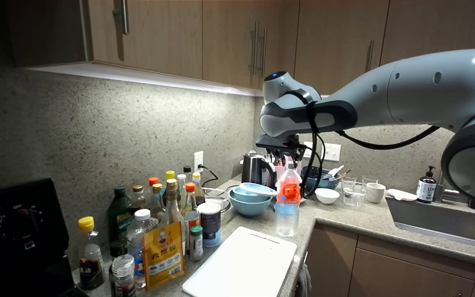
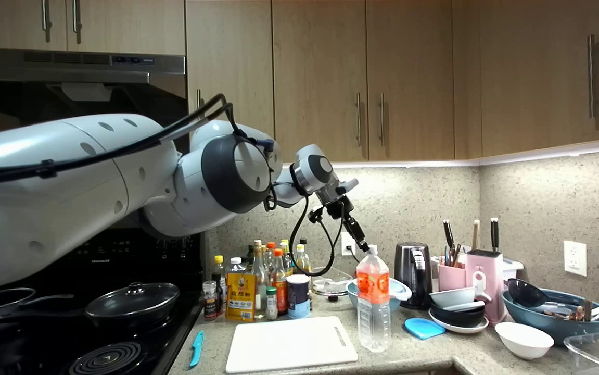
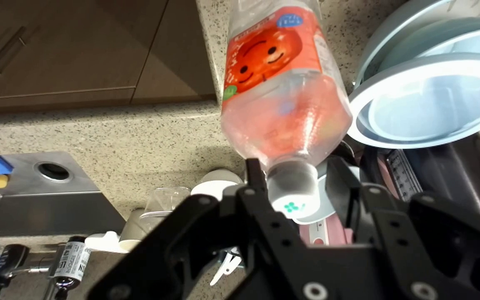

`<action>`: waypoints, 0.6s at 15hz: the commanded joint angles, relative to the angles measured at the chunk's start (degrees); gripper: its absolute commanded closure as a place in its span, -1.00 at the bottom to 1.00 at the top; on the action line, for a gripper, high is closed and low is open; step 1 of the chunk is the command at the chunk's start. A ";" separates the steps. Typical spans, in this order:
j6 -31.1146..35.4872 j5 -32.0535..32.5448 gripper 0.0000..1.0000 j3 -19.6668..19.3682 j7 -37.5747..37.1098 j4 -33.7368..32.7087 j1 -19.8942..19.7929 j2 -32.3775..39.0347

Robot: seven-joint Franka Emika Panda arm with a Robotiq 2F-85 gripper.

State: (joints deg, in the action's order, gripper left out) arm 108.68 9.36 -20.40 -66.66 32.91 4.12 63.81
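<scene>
A clear plastic bottle [image 2: 373,325] with an orange-red label stands upright on the counter in both exterior views. Its white cap [image 3: 293,204] bears a small green mark in the wrist view. My gripper [image 3: 295,166] reaches down to the bottle's top, one finger on each side of the cap. The left finger [image 3: 256,177] lies close along the cap; whether it touches cannot be told. Between the cap and the right finger [image 3: 342,183] a narrow gap shows, so the jaws stand partly open around it. From outside, the gripper [image 1: 285,157] hangs just above the bottle.
Light blue bowls [image 1: 250,206] stand close beside the bottle. A white cutting board [image 2: 289,344] lies in front of several sauce bottles. Behind are a dark kettle [image 2: 412,276], a pink knife block [image 2: 485,281] and a white bowl [image 2: 524,339]. A sink [image 1: 447,218] is set into the counter.
</scene>
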 commanded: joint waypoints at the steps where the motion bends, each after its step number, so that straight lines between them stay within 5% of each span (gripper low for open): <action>1: 1.34 -0.29 0.70 0.49 0.53 0.02 -0.13 -0.03; 2: 1.27 -0.05 0.82 0.45 0.92 0.08 -0.02 -0.03; 3: 0.71 0.16 0.32 0.27 0.76 0.16 0.17 -0.09; 4: 0.76 0.46 0.04 0.14 1.23 0.20 0.31 -0.08; 5: 0.28 0.09 0.51 0.20 0.07 0.00 0.17 0.02; 9: 0.28 0.12 0.05 0.20 0.10 0.00 0.36 0.03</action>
State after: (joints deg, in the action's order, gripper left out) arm 108.96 9.48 -20.21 -66.57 32.91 4.47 63.84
